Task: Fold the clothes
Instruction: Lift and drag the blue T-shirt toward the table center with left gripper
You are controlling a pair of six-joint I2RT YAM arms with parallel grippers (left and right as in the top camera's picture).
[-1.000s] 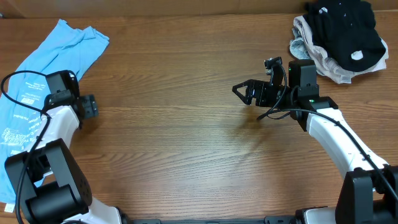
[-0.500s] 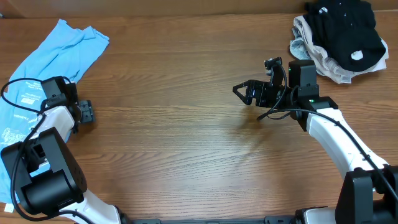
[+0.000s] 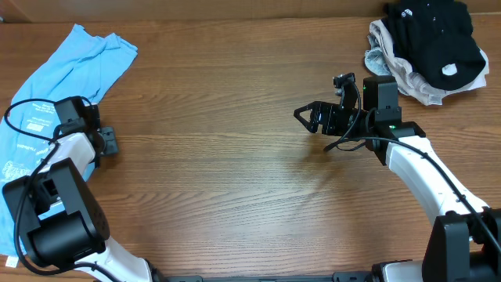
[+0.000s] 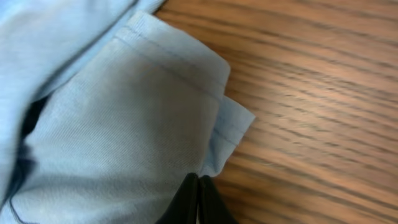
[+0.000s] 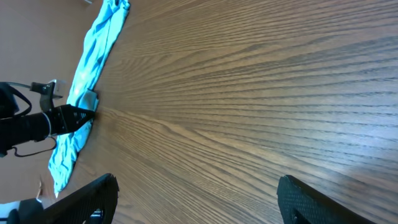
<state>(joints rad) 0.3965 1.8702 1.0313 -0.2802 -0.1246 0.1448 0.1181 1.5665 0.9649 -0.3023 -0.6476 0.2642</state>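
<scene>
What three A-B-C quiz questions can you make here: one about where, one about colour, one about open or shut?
1. Where is the blue shirt? A. left side of the table B. middle C. right corner
2. What colour is the top garment on the far-right pile? A. red B. black C. yellow
3. How is the right gripper? A. shut on a sock B. shut, empty C. open
Answers: A, it lies along the left side; B, black over pale cloth; C, its fingers stand wide apart.
</scene>
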